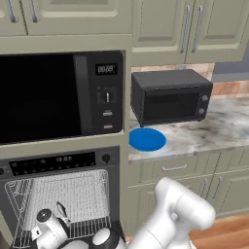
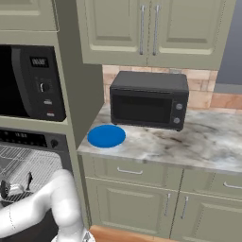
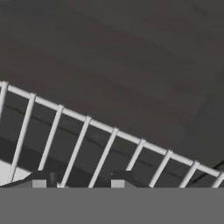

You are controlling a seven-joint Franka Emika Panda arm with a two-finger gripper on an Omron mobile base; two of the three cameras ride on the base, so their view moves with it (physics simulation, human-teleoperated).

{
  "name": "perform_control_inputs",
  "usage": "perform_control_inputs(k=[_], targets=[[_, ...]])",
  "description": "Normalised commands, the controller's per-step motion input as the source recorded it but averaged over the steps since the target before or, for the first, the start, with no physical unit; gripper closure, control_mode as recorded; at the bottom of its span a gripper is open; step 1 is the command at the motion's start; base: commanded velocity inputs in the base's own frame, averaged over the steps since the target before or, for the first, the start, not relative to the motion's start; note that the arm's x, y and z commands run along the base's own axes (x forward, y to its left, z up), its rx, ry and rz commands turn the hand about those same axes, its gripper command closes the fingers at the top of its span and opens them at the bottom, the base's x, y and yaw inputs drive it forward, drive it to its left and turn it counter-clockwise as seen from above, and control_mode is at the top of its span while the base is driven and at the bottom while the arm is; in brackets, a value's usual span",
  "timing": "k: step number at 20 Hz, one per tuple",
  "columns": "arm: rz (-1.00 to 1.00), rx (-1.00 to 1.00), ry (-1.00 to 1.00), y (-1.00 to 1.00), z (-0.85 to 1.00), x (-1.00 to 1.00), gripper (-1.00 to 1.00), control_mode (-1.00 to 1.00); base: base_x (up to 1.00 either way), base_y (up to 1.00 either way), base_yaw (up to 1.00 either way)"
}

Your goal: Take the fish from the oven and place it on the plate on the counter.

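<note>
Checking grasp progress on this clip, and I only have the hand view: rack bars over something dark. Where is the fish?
Observer: In the left base view the fish is a dark sliver at the wire rack of the open oven, near the rack's middle.
Operator: Is the plate ready for it?
Observer: Yes. The blue plate lies bare on the counter, just in front of the small microwave, by its left end.

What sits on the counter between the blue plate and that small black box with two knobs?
Nothing: between the plate and the small microwave lies just bare marbled counter, seen in the right base view.
</note>
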Motion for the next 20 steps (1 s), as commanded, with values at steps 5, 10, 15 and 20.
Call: perform_control_inputs(k=[5, 10, 15, 20], targets=[[0.00, 0.00, -0.07, 0.00, -1.00, -1.00, -1.00, -1.00, 0.00, 0.00, 0.00], [0.00, 0.00, -0.01, 0.00, -0.74, -1.00, -1.00, -1.00, 0.00, 0.00, 0.00], [0.00, 0.00, -0.02, 0.00, -0.08, -1.00, -1.00, -1.00, 0.00, 0.00, 0.00], [0.00, 0.00, -0.05, 0.00, 0.50, -0.91, -1.00, -1.00, 0.00, 0.00, 0.00]])
